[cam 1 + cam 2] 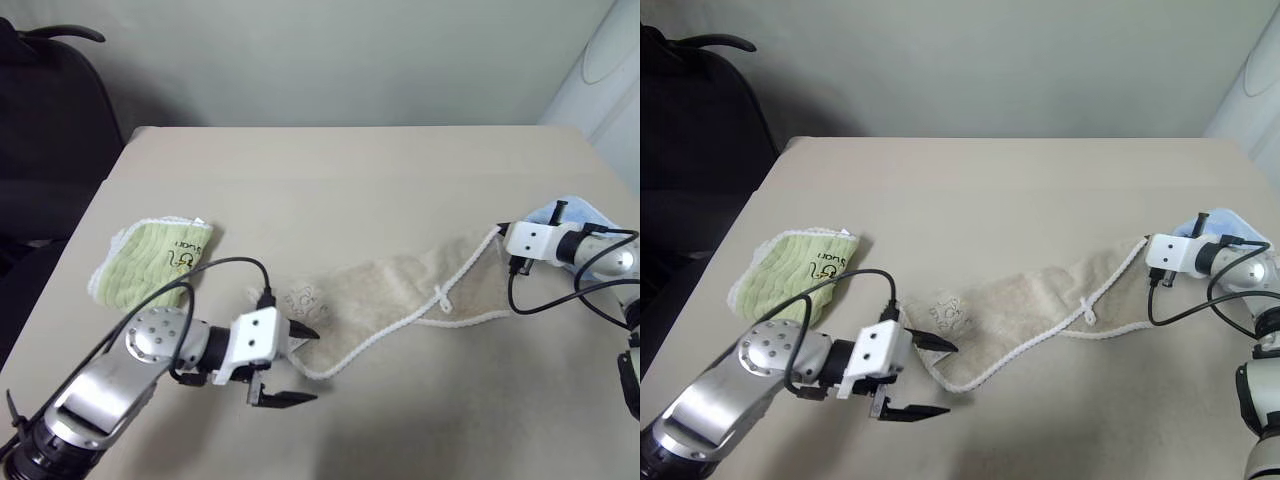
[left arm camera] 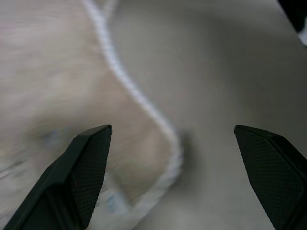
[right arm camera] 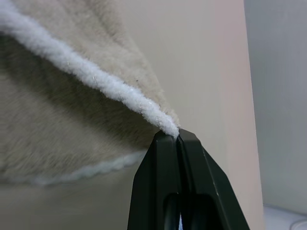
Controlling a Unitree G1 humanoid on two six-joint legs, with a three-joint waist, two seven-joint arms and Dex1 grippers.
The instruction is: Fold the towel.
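We see the towel (image 1: 400, 290) lying stretched across the tabletop (image 1: 330, 170), from the near middle to the right side. The right pincer (image 3: 178, 136) is clamped together on the white trim at the towel's right corner, which is lifted a little. The left pincer (image 1: 295, 365) has its fingers wide apart over the towel's left end, holding nothing; in its wrist view the cloth is blurred. A green towel (image 1: 150, 255) lies at the left. A blue towel (image 1: 580, 212) is mostly hidden behind the right arm. The towel's logo (image 1: 948, 312) is too small to read.
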